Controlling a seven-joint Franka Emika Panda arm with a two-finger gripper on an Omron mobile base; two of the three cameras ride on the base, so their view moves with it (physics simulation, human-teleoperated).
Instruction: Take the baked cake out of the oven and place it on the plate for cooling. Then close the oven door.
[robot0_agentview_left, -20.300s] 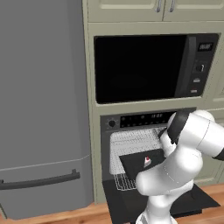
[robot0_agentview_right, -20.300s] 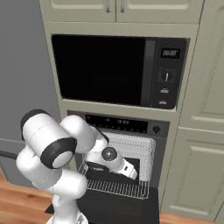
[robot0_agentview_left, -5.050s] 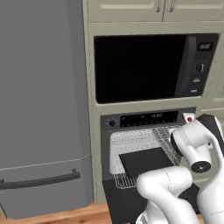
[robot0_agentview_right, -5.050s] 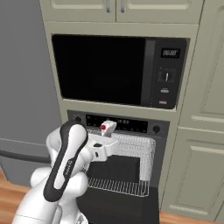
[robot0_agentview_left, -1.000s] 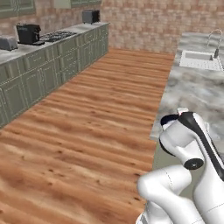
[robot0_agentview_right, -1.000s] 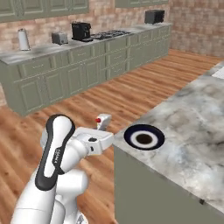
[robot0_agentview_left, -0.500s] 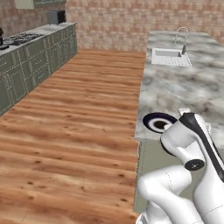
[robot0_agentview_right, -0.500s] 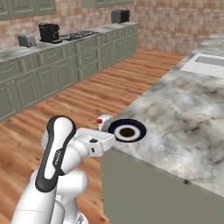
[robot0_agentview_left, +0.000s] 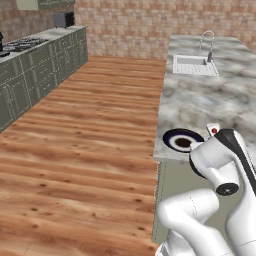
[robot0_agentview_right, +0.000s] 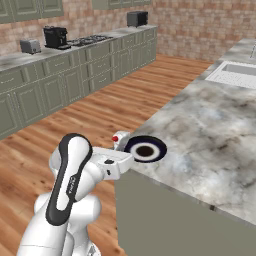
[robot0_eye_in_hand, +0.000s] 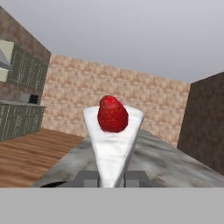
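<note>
Holding the cake (robot0_eye_in_hand: 113, 140) clamped in my pincer (robot0_eye_in_hand: 111, 177), I see the plate (robot0_agentview_right: 145, 149) just ahead, at the worktop (robot0_agentview_right: 215, 135) edge.

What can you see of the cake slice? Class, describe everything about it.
The cake is a white wedge with a red strawberry on top, smooth like icing. It stands upright with its narrow point down between the fingertips of the shut gripper, which holds it in the air. Behind it runs the marble counter; it is not yet on the plate.
</note>
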